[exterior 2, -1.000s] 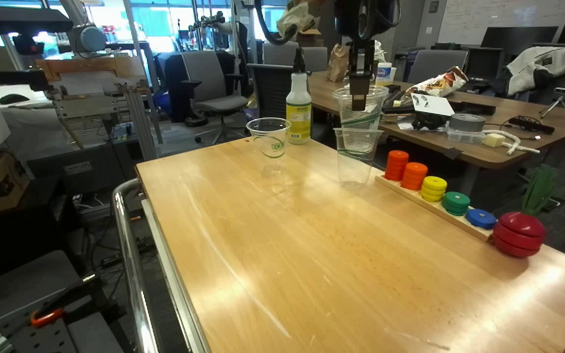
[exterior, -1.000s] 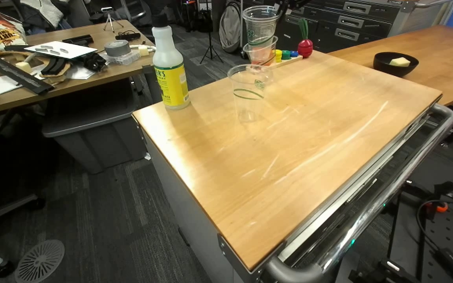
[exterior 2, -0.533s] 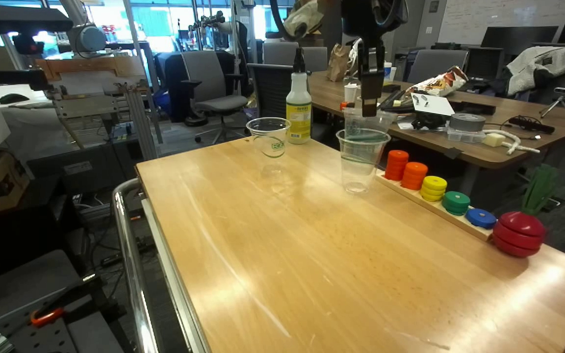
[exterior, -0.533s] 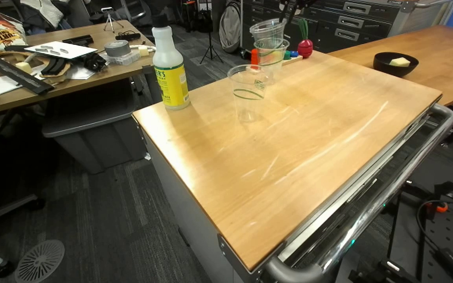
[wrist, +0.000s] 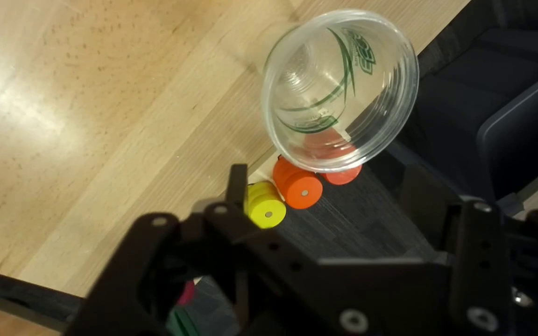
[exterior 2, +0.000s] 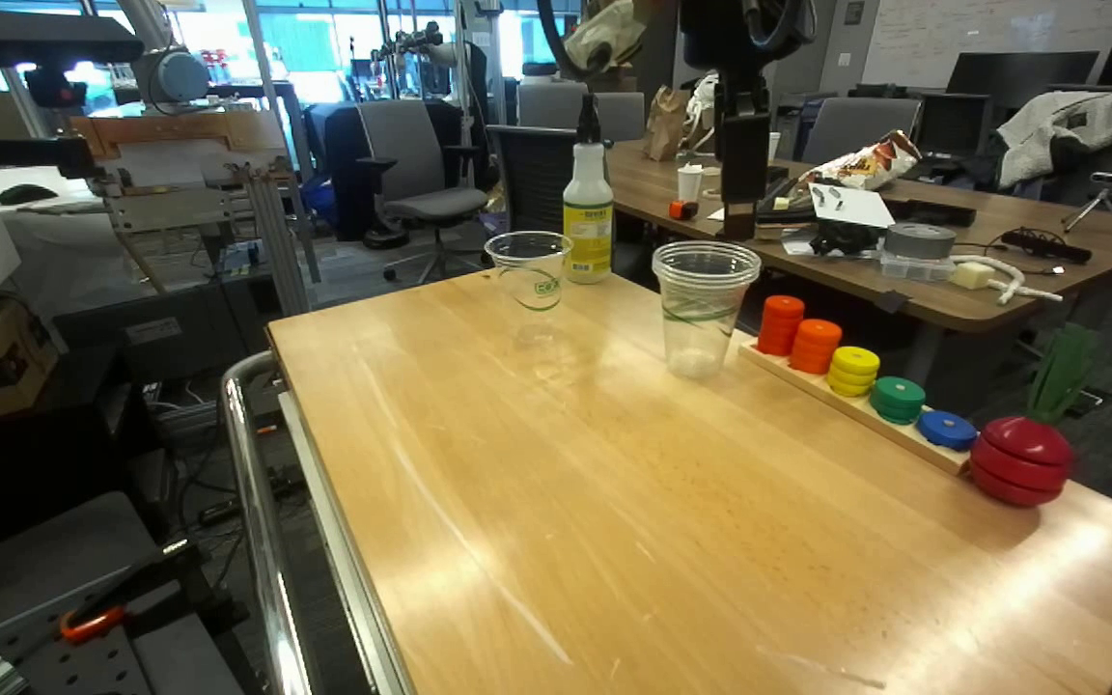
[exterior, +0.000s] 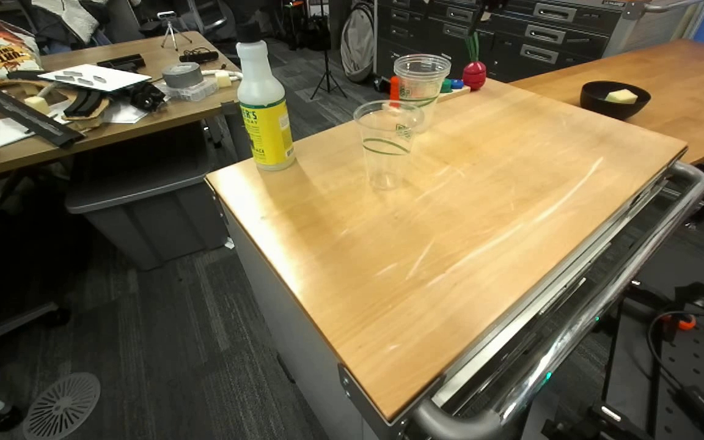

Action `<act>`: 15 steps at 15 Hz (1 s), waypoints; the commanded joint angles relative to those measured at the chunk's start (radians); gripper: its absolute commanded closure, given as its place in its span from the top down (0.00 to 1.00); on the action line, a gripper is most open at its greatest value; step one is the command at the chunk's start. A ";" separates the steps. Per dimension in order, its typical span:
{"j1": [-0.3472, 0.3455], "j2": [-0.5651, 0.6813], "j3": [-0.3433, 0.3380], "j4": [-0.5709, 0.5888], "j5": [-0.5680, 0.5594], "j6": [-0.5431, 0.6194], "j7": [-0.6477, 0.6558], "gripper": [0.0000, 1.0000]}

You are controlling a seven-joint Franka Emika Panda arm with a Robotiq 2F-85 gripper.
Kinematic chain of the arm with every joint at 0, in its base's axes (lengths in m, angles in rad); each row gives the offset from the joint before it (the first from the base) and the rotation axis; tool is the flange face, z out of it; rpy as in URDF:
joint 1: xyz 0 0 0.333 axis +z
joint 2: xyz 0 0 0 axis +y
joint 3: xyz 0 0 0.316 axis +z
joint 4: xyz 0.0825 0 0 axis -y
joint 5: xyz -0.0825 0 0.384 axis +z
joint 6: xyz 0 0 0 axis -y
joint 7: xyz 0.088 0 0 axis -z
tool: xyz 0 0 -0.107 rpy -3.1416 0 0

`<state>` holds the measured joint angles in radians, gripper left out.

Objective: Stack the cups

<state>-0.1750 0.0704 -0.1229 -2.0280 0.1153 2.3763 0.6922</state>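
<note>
Clear cups stand nested in one upright stack near the table's edge, several rims showing close together at the top. Apart from them, a single clear cup with a green line stands upright. My gripper is open, its fingers wide apart with nothing between them. In the wrist view the stack lies just beyond the fingertips, not touched. In an exterior view the gripper hangs just above the stack's rim; in an exterior view only a dark part of it shows at the top edge.
A spray bottle with a yellow label stands behind the single cup. Beside the stack runs a wooden rack of coloured discs, with a red radish toy at its end. A metal handle borders the wooden tabletop.
The cup held above the stack has been let go and has dropped inside it. My gripper has opened and shifted away from the single cup, towards the disc rack.
</note>
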 commanded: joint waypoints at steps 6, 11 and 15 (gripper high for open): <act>0.025 0.061 -0.017 0.099 -0.041 -0.145 0.077 1.00; 0.039 0.105 -0.013 0.147 -0.049 -0.247 0.066 1.00; 0.057 0.143 -0.011 0.182 -0.048 -0.296 0.067 1.00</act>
<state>-0.1401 0.1741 -0.1246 -1.9105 0.0852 2.1339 0.7434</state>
